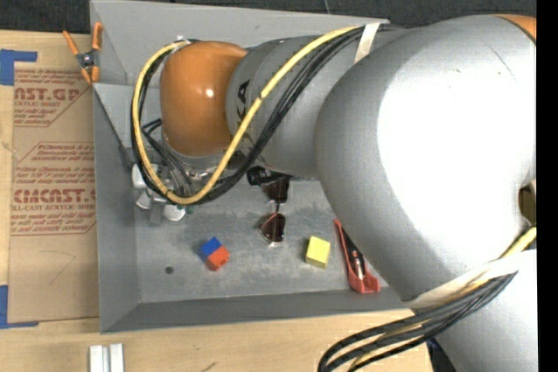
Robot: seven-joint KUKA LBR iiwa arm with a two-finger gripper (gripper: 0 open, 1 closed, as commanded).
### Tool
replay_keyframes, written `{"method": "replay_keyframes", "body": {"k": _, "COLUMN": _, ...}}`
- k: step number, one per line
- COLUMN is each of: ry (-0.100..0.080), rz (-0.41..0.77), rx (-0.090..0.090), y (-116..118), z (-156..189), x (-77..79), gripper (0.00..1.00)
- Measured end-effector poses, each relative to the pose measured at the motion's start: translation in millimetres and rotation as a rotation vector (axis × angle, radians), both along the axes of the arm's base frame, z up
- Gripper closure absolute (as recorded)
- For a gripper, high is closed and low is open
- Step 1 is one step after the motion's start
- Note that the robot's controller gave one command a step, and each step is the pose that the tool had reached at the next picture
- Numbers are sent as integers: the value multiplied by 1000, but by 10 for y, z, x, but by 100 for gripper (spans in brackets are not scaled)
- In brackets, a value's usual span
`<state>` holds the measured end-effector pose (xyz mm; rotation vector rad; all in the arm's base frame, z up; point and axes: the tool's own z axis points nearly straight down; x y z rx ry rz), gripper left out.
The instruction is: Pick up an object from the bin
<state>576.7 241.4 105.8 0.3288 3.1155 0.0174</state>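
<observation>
We judge ourselves at the approach: our hand (157,199) sits low at the bin's (118,274) nine o'clock, released or clenched we cannot tell. The blue-and-red block (212,253) lies at its four o'clock, probably needing a short shift.

Along the bin's (118,274) near edge lie, left to right, a small block (213,253), a cube (317,252) and a long tool (353,261); a rounded piece (273,226) lies just behind, between block and cube.

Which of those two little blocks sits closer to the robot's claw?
The blue-and-red block: the gripper hangs just up-left of it, while the yellow block lies farther right.
</observation>
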Motion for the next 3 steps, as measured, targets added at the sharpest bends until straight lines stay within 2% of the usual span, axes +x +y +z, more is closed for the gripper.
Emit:
{"method": "replay_keyframes", "body": {"k": 1, "ry": 2, "rz": 0, "rx": -1, "y": -1, "z": 202, "x": -5, "gripper": 100}}
{"method": "replay_keyframes", "body": {"k": 3, "ry": -6, "rz": 0, "rx": 2, "y": 6, "z": 618, "x": 12, "gripper": 100}}
